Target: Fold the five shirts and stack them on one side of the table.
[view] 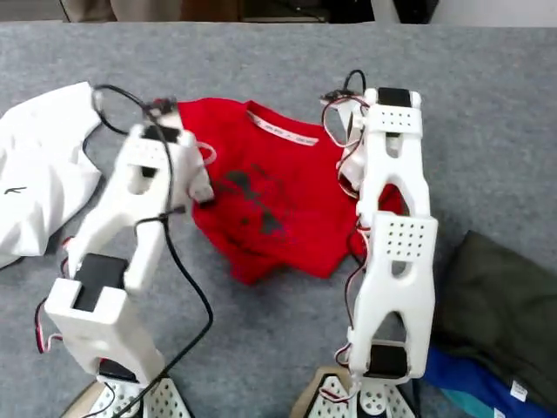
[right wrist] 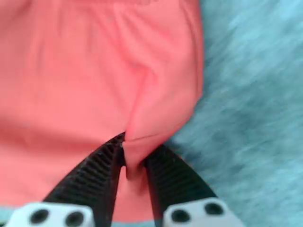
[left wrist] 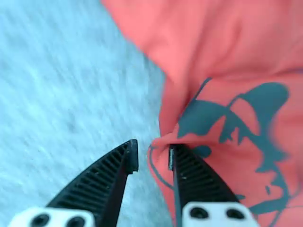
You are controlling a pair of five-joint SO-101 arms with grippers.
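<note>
Grey felt-like cloth (view: 487,104) covers the table. The red shirt (view: 270,200) lies near its middle, collar toward the far edge and dark print facing up, with its near part bunched. We see both arms over it, the left arm (view: 130,218) at the shirt's left edge and the right arm (view: 392,235) along its right edge.

In the left wrist view, the left gripper (left wrist: 151,156) has its jaws a little apart. The shirt's edge lies between the tips beside the print, and grey cloth shows in the rest of the gap. In the right wrist view, the right gripper (right wrist: 135,153) is pinched on a raised fold of red fabric at the shirt's side edge, a detail the high view hides under the arm.

Farther out, a white shirt (view: 43,174) lies crumpled at the table's left edge, near the red one. At the right edge, a dark olive shirt (view: 505,296) rests on a blue shirt (view: 470,374) with a teal one under it, 3 in a pile. Grey cloth stretches wide from the collar to the far edge.
</note>
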